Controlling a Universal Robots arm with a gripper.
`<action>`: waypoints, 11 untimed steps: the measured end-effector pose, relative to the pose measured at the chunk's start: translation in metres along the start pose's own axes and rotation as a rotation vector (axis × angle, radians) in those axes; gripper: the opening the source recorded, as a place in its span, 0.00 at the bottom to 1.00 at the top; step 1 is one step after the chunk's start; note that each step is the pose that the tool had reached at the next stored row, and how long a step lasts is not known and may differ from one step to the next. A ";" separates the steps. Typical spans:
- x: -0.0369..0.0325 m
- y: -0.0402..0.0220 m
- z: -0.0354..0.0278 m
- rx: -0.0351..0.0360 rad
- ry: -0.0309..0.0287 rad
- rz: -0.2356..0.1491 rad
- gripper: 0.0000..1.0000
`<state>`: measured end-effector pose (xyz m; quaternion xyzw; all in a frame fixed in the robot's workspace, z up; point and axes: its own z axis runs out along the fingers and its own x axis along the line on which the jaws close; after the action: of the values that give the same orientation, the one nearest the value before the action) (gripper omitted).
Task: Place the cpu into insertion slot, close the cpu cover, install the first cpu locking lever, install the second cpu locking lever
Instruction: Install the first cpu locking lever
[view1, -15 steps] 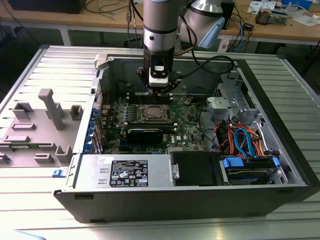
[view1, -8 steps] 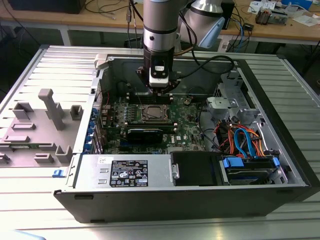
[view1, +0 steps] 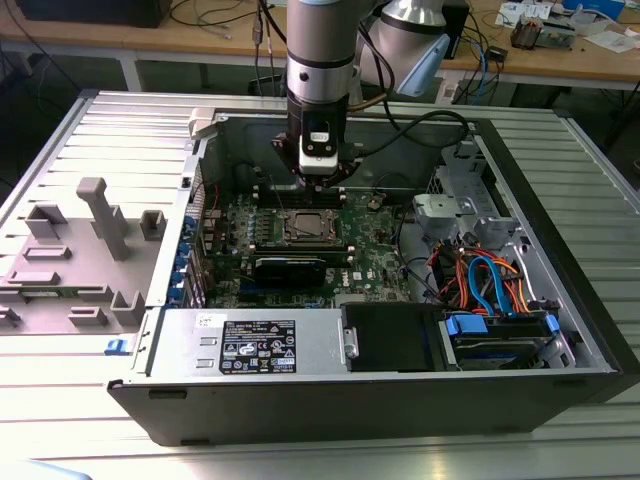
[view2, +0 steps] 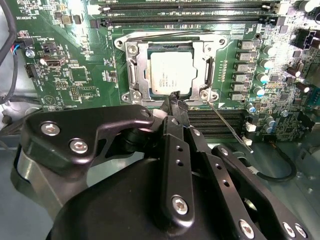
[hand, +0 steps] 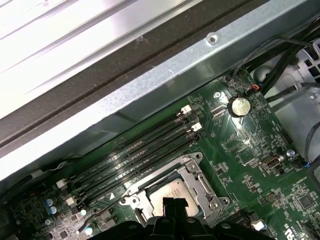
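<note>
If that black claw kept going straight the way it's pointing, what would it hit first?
Likely the dull silver square cpu, since the gripper points there. Depth is hard to judge.

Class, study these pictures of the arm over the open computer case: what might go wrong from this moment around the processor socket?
1. The black tool sits right at the edge of the thin silver metal cpu cover; pushing there might scrape the square dull-silver cpu or shift the cover.
2. A thin silver wire lever juts loose over the long black slots; the tool could snag or bend it.
</note>
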<state>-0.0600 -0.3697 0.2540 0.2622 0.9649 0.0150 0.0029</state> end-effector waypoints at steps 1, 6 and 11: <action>0.0000 0.0000 0.0000 -0.0005 0.0003 -0.001 0.11; 0.0000 0.0000 0.0000 -0.0031 0.0020 -0.006 0.11; 0.0000 0.0000 0.0000 -0.0053 0.0034 -0.011 0.11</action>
<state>-0.0600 -0.3697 0.2540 0.2567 0.9663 0.0180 0.0020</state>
